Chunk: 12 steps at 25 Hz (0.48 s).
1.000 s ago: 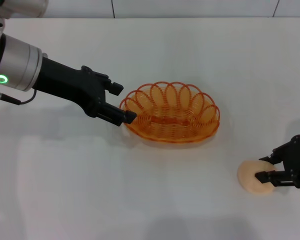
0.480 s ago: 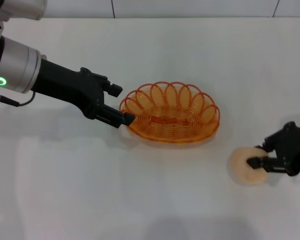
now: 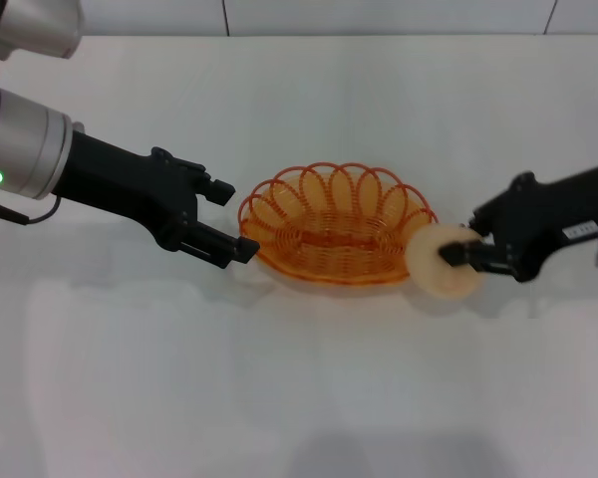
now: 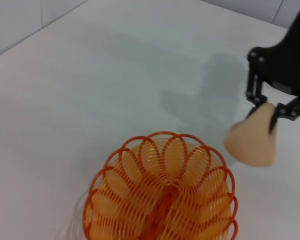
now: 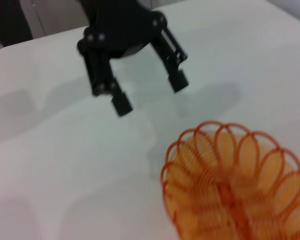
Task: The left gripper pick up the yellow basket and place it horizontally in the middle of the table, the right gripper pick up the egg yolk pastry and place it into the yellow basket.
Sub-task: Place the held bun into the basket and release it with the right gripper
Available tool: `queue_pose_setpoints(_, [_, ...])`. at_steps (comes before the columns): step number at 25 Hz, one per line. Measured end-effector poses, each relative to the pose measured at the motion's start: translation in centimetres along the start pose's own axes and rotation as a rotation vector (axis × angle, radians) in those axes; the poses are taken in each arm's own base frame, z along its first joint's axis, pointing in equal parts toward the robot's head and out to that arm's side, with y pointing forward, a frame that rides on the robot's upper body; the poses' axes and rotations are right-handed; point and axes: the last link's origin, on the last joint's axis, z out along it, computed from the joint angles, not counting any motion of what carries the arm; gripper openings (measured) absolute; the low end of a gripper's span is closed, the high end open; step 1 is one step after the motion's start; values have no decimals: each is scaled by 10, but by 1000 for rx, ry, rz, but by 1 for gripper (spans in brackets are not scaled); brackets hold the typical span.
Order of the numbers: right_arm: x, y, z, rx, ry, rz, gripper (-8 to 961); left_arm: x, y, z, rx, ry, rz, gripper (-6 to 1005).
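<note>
The yellow basket point(image 3: 339, 225) stands upright in the middle of the white table point(image 3: 309, 398); it also shows in the left wrist view point(image 4: 162, 195) and the right wrist view point(image 5: 235, 185). My left gripper point(image 3: 229, 219) is open and empty, just left of the basket's rim and apart from it; it also shows in the right wrist view point(image 5: 147, 92). My right gripper point(image 3: 460, 243) is shut on the egg yolk pastry point(image 3: 441, 263), held at the basket's right rim; the pastry also shows in the left wrist view point(image 4: 252, 141).
A tiled wall runs along the table's far edge point(image 3: 379, 36).
My right gripper has carried the pastry up and left, from the table's right front to the basket's right rim. My left gripper has drawn back slightly left from the basket.
</note>
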Motion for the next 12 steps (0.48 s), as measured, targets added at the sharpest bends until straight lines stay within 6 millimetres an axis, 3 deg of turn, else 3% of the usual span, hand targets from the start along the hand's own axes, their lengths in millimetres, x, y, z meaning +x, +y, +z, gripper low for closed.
queue_pose_setpoints(12, [-45, -10, 33, 15, -6, -82, 116, -2, 2, 2, -8, 11, 5, 862])
